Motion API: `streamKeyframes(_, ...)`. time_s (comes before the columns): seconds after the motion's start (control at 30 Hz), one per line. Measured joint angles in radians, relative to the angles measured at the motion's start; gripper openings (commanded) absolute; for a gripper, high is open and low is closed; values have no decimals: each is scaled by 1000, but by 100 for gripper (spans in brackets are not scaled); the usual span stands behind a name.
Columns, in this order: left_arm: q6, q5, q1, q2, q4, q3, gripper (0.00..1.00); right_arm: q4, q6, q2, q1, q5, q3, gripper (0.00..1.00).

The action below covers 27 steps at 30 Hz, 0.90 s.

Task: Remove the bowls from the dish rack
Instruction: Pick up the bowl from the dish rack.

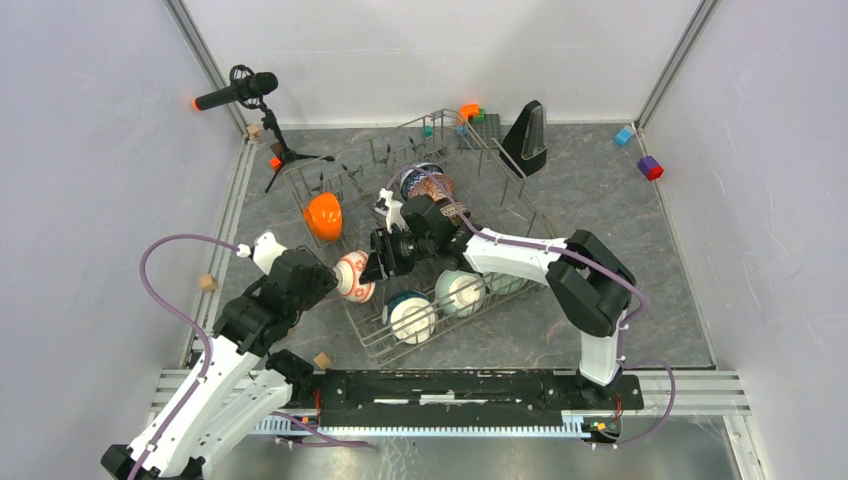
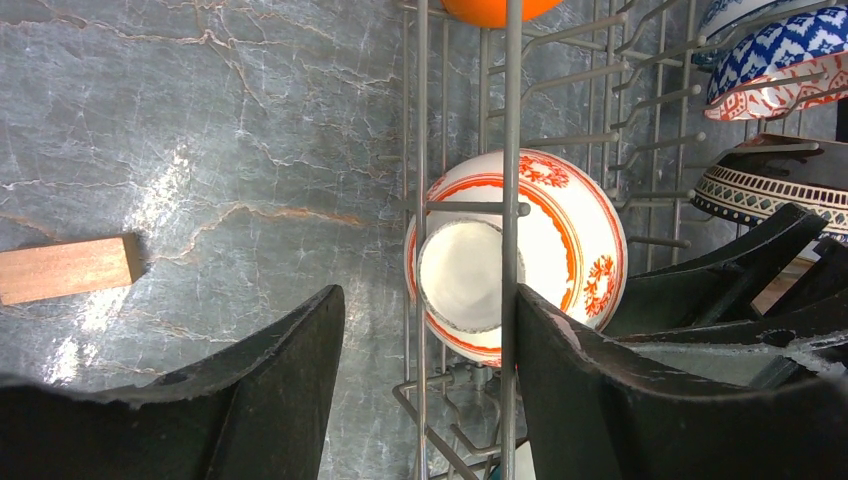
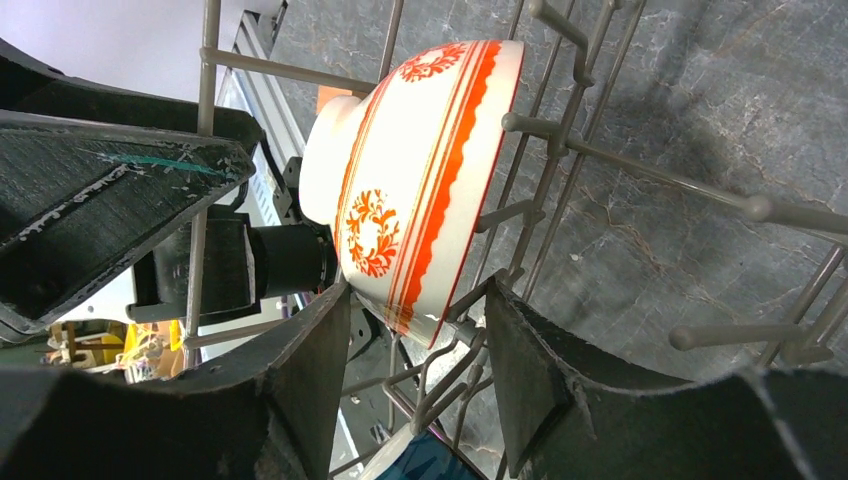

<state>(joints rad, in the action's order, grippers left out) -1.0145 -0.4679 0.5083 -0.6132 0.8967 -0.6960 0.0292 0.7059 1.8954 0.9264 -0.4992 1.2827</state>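
Note:
The grey wire dish rack (image 1: 370, 340) stands mid-table with several bowls on edge in it. The red-floral bowl (image 1: 354, 276) sits at its left side. My left gripper (image 1: 325, 282) is open just outside that side; in the left wrist view (image 2: 430, 300) its jaws straddle a rack wire (image 2: 512, 100) with the red-floral bowl (image 2: 570, 240) behind it. My right gripper (image 1: 385, 255) is open inside the rack. In the right wrist view (image 3: 418, 300) its jaws stand either side of the lower rim of the red-floral bowl (image 3: 420, 180), not closed on it.
An orange bowl (image 1: 323, 216), a patterned bowl (image 1: 432, 185), a teal-and-white bowl (image 1: 411, 316) and a mint bowl (image 1: 460, 292) are in the rack. A microphone on a tripod (image 1: 240, 90) stands far left. Wooden blocks (image 1: 208, 283) and coloured blocks (image 1: 650, 167) lie around.

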Motion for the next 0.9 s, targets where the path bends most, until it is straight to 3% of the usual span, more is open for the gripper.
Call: streamKeyframes(0.9, -2, 1, 0, 1, -2, 2, 67, 229, 113, -36, -20, -40, -126, 44)
